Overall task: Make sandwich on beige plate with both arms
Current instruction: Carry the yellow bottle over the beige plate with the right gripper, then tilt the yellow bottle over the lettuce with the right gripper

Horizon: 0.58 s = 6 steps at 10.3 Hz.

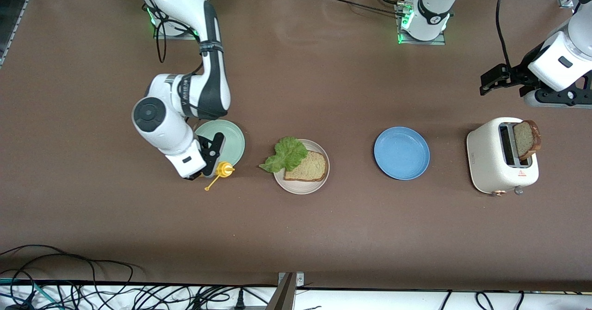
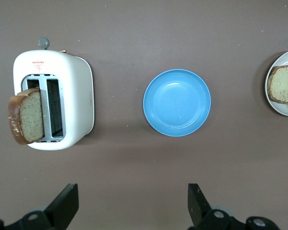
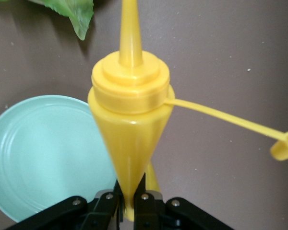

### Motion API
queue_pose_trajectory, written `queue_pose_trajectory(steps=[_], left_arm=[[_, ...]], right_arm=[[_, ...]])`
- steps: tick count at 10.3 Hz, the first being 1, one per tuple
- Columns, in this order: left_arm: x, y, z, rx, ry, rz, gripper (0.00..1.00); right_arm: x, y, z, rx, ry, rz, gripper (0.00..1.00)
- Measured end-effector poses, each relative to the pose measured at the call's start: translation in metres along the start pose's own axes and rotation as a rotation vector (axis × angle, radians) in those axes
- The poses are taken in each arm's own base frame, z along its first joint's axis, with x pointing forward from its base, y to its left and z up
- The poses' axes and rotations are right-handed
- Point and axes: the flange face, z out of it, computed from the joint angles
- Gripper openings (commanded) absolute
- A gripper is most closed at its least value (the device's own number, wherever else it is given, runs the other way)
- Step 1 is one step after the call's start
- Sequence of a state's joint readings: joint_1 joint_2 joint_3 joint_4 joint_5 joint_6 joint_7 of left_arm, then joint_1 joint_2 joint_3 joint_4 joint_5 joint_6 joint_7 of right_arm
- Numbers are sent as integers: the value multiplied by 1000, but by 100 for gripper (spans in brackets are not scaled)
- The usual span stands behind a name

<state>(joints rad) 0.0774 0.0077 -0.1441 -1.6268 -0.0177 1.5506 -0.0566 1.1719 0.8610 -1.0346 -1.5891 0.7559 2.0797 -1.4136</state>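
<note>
While mint-green plate lies beside right jaws (pinched)

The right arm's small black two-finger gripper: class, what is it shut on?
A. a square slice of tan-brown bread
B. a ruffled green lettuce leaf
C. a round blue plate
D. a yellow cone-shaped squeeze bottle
D: the right gripper pinches the narrow end of the yellow squeeze bottle beside the mint-green plate.
</note>
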Motion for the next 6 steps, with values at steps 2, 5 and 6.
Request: queue_pose_trajectory(steps=[2, 5, 6], left_arm=[[0, 0, 0, 0, 0, 0, 100], [0, 0, 0, 0, -1, 0, 100], [0, 0, 0, 0, -1, 0, 100]], right_arm=[[15, -7, 7, -41, -87, -44, 0], [45, -27, 7, -109, -221, -94, 0], [56, -35, 10, -131, -252, -114, 0]])
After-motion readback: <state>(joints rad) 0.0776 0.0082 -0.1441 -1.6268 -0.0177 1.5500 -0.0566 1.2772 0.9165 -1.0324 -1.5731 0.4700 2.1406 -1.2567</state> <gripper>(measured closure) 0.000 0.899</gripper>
